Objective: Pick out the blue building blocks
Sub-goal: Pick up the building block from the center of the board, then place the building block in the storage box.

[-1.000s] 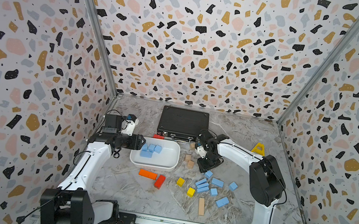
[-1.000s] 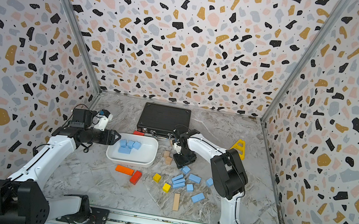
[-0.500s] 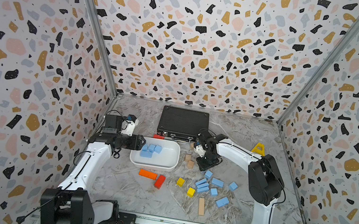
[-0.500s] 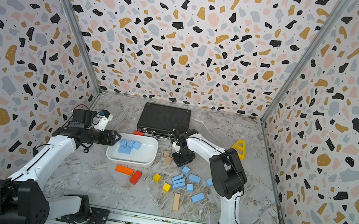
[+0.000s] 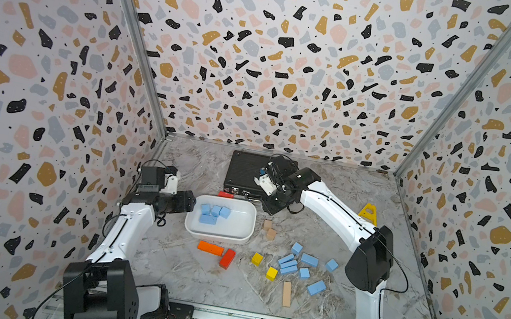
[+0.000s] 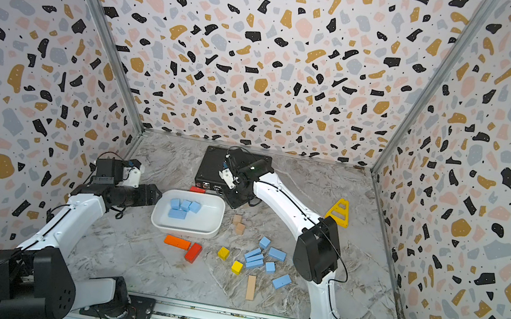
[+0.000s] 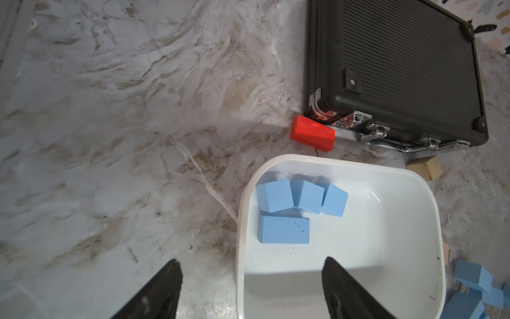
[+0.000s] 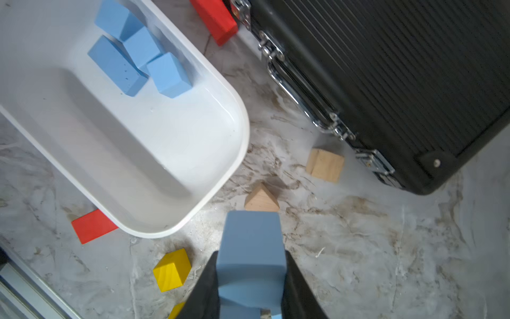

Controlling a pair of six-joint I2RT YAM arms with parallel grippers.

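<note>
Right jaws pinch a blue block [image 8: 251, 248]; I'd carry it over the bare half of the tray [image 8: 154, 143], release low. Left jaws spread, empty

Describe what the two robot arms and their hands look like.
The left arm and right arm have smooth white link shells, chunky black joint housings and black bases. Thin black cables run along them. The left hand and right hand have tapered matte black fingers, with a white block at each wrist.
</note>
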